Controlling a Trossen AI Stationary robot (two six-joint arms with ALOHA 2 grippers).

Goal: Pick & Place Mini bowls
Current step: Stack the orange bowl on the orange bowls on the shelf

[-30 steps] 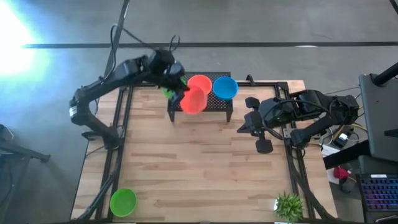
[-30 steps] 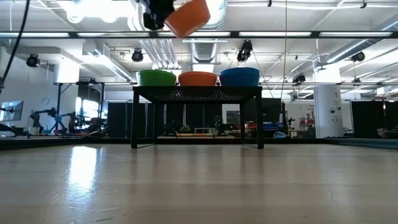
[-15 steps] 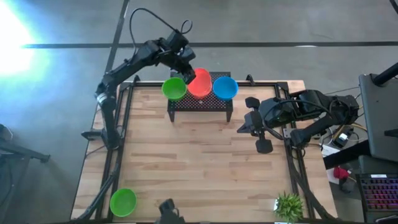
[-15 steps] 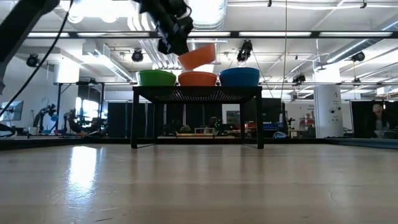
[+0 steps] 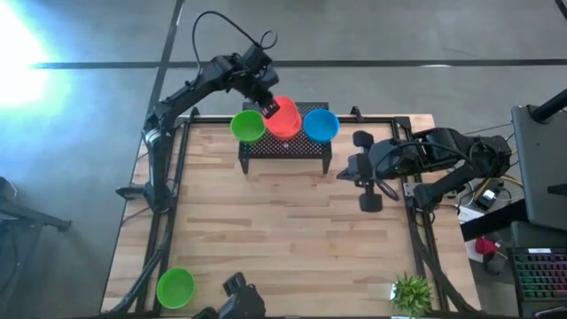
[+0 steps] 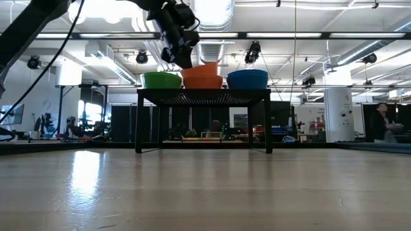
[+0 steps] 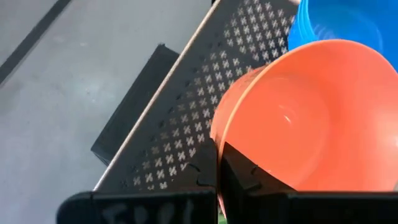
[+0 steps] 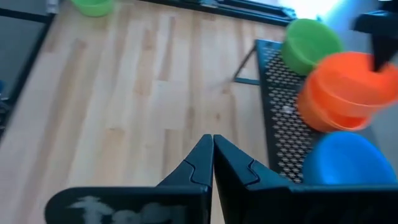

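Observation:
My left gripper [image 5: 266,105] is shut on an orange-red mini bowl [image 5: 285,113] over the black perforated stand [image 5: 283,147] at the table's far edge. Under it a second orange-red bowl [image 8: 329,115] sits on the stand, between a green bowl [image 5: 248,126] and a blue bowl [image 5: 321,125]. Another green bowl [image 5: 175,288] rests on the table near its near left corner. My right gripper [image 5: 369,202] hangs shut above the table's right side, holding nothing. My left gripper pinches the rim [image 7: 219,138] of the upper orange-red bowl, one finger inside the bowl and one outside. The fingers slant down from the table's far left. The bowl is tilted [image 6: 204,67], mouth up, its underside down in the orange-red bowl below it.
A small potted plant [image 5: 412,291] stands at the near right corner. A dark object [image 5: 239,297] shows at the table's near edge. The wooden table top [image 5: 283,230] lies between the stand and the near edge. People stand in the room beyond [image 6: 385,122].
My left gripper has carried the orange-red bowl from above the stand's near side toward the far edge and down, until it sits tilted in the orange-red bowl on the stand. The green bowl on the stand has come into view. My right gripper has turned slightly.

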